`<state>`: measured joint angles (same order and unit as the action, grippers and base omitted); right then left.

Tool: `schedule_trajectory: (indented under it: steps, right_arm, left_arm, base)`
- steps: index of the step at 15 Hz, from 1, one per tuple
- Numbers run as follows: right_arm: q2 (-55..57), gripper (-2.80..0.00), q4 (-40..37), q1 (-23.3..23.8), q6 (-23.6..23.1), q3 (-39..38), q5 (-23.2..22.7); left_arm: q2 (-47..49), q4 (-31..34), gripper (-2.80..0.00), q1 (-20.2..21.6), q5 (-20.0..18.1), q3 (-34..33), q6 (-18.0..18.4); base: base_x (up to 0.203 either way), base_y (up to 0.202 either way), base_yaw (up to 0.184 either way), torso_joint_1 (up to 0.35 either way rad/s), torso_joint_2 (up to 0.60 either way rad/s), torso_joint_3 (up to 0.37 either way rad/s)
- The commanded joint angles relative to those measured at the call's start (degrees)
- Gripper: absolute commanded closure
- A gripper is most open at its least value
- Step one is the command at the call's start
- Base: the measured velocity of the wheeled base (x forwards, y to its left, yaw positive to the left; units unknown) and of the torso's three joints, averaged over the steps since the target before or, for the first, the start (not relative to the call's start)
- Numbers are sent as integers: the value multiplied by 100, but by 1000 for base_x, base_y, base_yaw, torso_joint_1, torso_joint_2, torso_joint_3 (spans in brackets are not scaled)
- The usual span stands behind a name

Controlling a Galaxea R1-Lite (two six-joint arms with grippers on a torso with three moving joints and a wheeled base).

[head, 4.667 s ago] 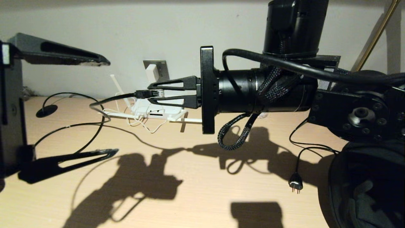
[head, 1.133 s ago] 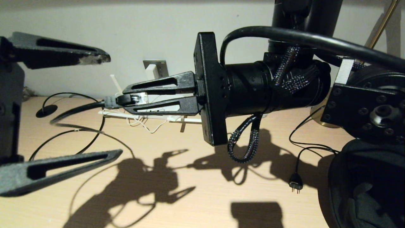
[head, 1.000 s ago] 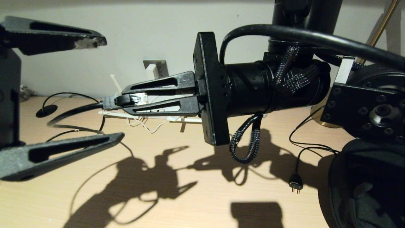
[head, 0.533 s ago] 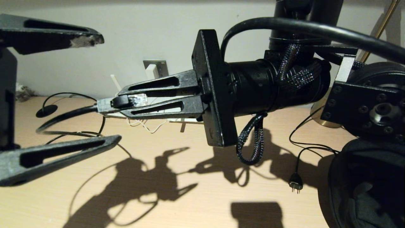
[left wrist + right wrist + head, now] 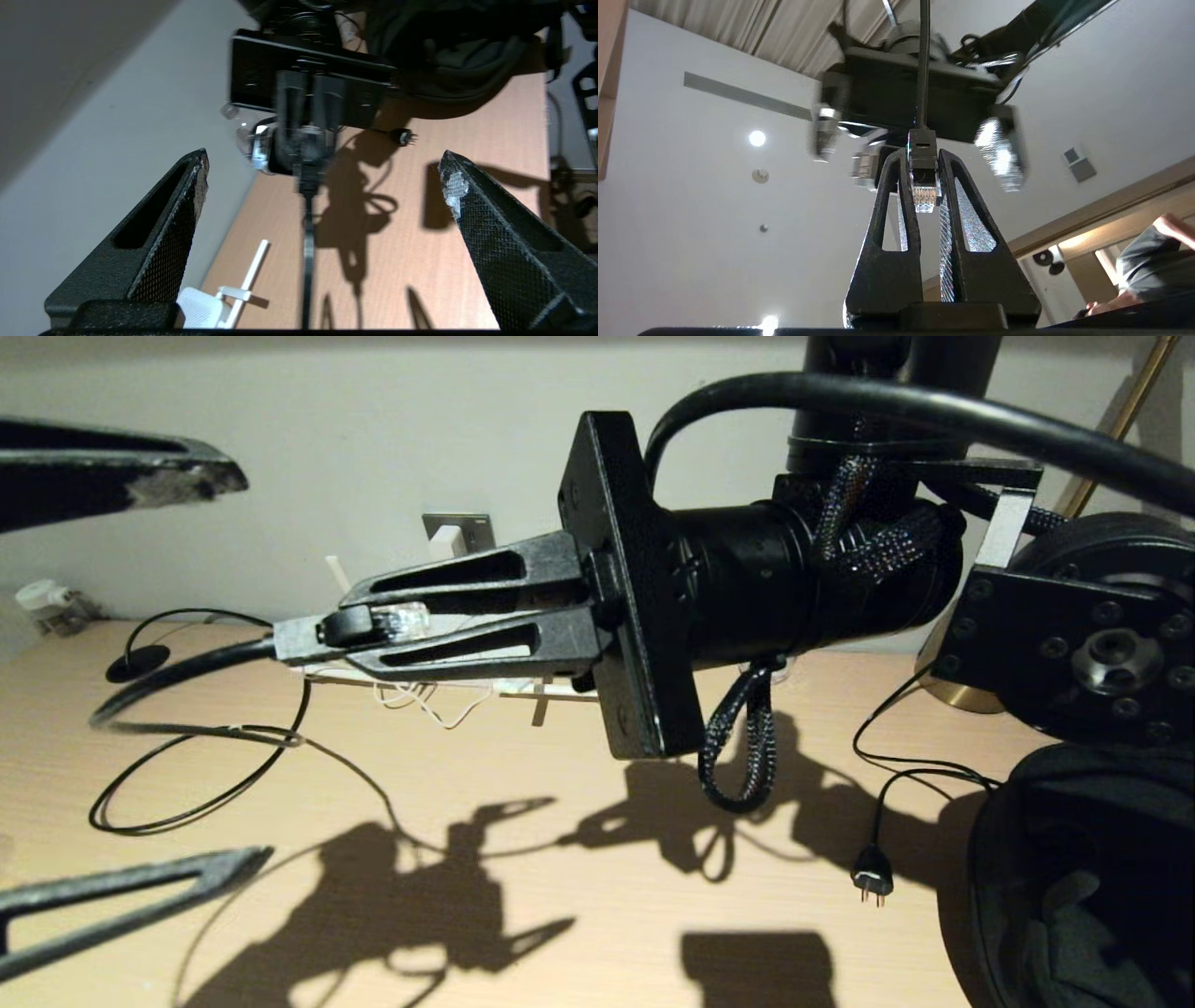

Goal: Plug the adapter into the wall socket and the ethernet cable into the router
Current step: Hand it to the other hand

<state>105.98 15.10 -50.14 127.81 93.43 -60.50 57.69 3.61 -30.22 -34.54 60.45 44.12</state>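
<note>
My right pincer pinches the clear plastic clip plug of the long thin black ethernet cable, held above the light wooden surface; I judge the plug points away from the flat white router at the surface's far edge, so I should turn it before pushing in. The small white adapter already sits in the grey wall socket. My left pincer is spread wide nearby. A tangled white cord and a black two-pin plug lie around.
</note>
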Motion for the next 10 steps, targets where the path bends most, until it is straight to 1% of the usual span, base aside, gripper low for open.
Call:
schedule_trajectory:
  steps: [1,10]
  right_arm:
    - [72,0,10,13,135,119,-41]
    - [115,0,11,13,235,202,-114]
  left_arm:
    - [-135,-5,-280,-37,-11,-86,27]
    - [-57,8,-280,-37,26,-95,27]
  base:
    - [0,0,0,0,0,0]
    - [0,0,0,0,0,0]
